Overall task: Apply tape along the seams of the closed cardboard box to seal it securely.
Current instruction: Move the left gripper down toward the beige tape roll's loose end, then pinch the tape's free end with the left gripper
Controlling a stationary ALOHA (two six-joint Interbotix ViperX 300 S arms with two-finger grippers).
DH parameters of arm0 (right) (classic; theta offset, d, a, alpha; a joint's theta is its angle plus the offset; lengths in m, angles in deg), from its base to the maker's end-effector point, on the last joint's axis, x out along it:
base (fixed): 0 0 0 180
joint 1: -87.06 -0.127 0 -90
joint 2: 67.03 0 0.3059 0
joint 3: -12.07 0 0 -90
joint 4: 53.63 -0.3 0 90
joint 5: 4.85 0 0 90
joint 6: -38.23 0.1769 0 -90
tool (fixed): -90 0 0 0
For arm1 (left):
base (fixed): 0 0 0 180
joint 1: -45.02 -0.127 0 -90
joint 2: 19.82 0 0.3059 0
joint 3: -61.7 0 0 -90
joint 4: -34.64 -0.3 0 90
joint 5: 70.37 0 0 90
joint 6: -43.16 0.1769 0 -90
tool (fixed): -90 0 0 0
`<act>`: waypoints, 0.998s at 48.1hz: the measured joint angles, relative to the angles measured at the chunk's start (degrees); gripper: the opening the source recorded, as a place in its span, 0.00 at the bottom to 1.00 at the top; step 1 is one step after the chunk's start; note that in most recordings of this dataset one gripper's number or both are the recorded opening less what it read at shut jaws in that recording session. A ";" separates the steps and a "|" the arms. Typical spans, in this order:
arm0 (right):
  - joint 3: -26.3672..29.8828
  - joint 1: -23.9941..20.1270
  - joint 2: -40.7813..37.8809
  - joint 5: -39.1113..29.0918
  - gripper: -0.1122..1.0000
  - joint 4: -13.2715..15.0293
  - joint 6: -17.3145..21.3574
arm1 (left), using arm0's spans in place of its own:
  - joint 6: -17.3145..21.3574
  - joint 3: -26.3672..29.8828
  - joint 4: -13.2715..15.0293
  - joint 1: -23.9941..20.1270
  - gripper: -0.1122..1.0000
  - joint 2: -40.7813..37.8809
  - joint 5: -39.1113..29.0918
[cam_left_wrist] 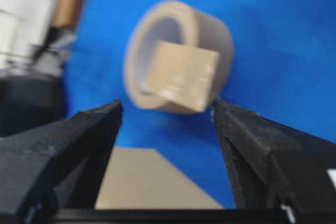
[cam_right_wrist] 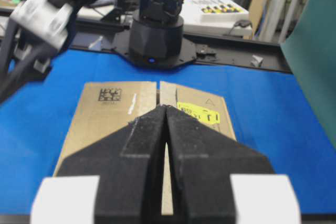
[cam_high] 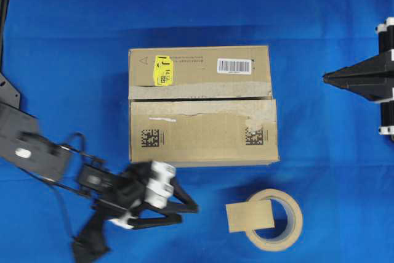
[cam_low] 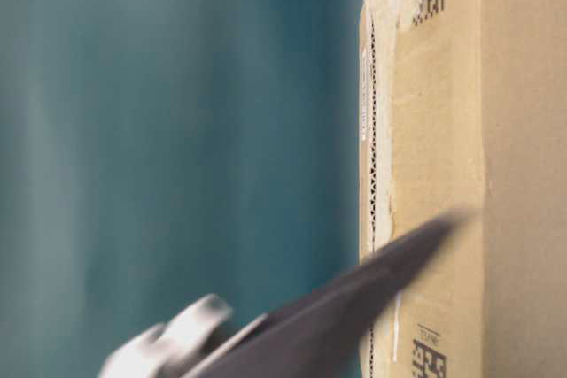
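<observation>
The cardboard box (cam_high: pixel 203 133) lies mid-table with a yellow sticker (cam_high: pixel 163 70) and a barcode label (cam_high: pixel 234 66). Its seam (cam_high: pixel 200 98) runs left to right between the flaps, edged by torn pale tape. The tape (cam_high: pixel 249 215) is a tan strip lying against the tape roll (cam_high: pixel 288 217), below the box. My left gripper (cam_high: pixel 188 212) is open and empty, just left of the strip and pointing at it. In the left wrist view the tape (cam_left_wrist: pixel 181 77) lies ahead, between the spread fingers (cam_left_wrist: pixel 89 129). My right gripper (cam_high: pixel 325 77) is shut and empty at the right edge, aimed at the box (cam_right_wrist: pixel 105 124).
A blurred dark finger (cam_low: pixel 354 298) crosses in front of the box (cam_low: pixel 443 148) in the table-level view. The other arm's black base (cam_right_wrist: pixel 156 30) stands beyond the box. Blue cloth (cam_high: pixel 74 41) covers the table around the box.
</observation>
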 measured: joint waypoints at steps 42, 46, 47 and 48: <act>0.00 -0.09 -0.70 -0.35 0.10 -0.09 0.00 | 13.27 11.25 0.09 -3.52 0.55 -17.93 4.04; -0.09 0.00 -0.70 -0.35 0.10 0.00 0.00 | 13.18 11.51 0.09 -3.52 0.44 -18.02 4.04; 0.00 -0.09 -0.70 -0.35 0.10 0.00 0.00 | 13.10 11.69 0.18 -3.52 0.41 -18.02 4.04; 0.00 0.00 -0.79 -0.35 0.10 0.00 0.00 | 12.92 11.78 0.18 -3.52 0.39 -18.11 4.04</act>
